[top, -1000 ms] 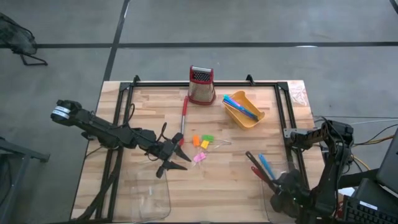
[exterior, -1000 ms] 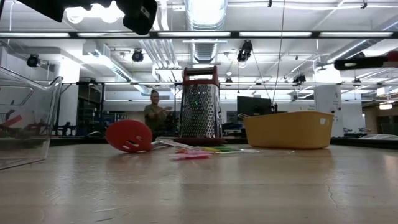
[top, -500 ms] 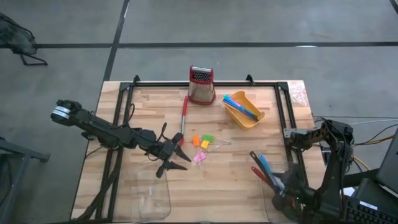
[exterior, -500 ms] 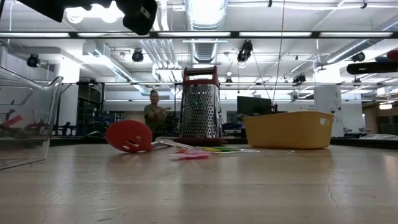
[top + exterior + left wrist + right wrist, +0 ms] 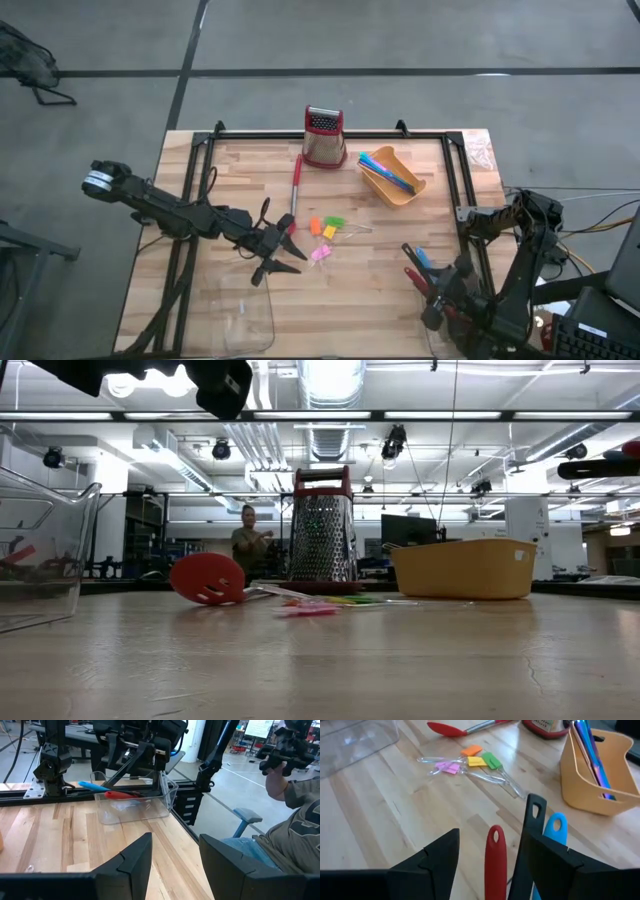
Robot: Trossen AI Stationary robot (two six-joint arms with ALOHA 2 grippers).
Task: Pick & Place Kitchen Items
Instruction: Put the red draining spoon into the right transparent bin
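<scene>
Over R tray (image 5: 437, 322): right gripper (image 5: 447, 297) (open)

Two dark jointed arms with black cables; the left arm (image 5: 160, 208) has a silver-banded base joint.

Wooden table (image 5: 380, 280), pale planks, black frame rail along its edges. Grey floor (image 5: 420, 40) beyond the table, crossed by dark seams. Above the table: open ceiling, silver ducts (image 5: 330, 380), strip lights. Behind the table: person (image 5: 247, 540) standing, monitor (image 5: 408, 530).
</scene>
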